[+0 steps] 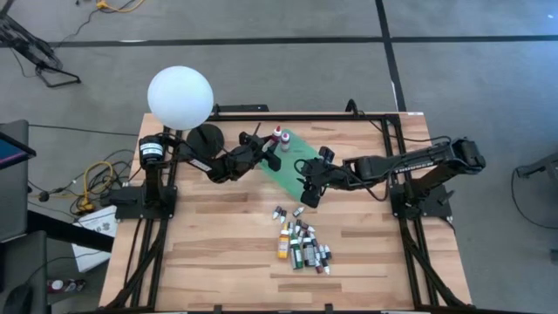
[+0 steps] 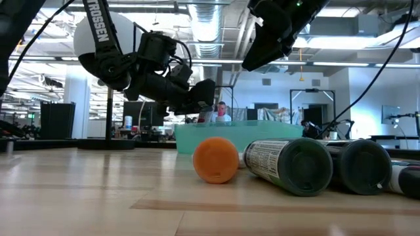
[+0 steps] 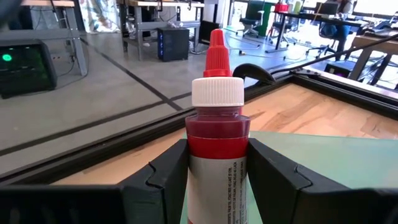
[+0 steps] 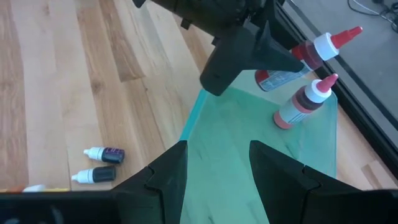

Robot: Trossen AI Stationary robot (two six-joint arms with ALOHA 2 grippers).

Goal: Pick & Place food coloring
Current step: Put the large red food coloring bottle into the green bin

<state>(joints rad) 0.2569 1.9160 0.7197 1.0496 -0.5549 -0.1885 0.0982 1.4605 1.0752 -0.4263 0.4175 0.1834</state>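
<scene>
A green tray [image 1: 296, 166] lies on the far middle of the wooden table. My left gripper [image 1: 271, 155] reaches over its far left part, shut on a red food coloring bottle [image 3: 217, 124] with a white cap and red tip. A second reddish bottle [image 4: 300, 101] stands upright on the tray beside it. My right gripper [image 4: 214, 180] hovers open and empty over the tray's near part [image 1: 307, 194]. Several small food coloring bottles [image 1: 302, 242] lie in a pile on the table nearer the front; in the low view they are an orange cap [image 2: 216, 159] and dark bottles [image 2: 289, 165]. My left gripper pinches the red bottle between its two fingers [image 3: 168, 171], on the body just below the shoulder [image 3: 217, 146]. The fingers come slanting from the table's left, across the bottle. In the right wrist view the bottle [image 4: 283, 74] is tilted; the gripper crosses its middle.
A white globe lamp [image 1: 180, 96] stands at the table's far left corner. Black frame rails [image 1: 410, 235] run along the table's sides. Two tiny dark bottles [image 4: 102, 163] lie on the wood beside the tray. Bare wood lies left of the pile [image 1: 209, 240].
</scene>
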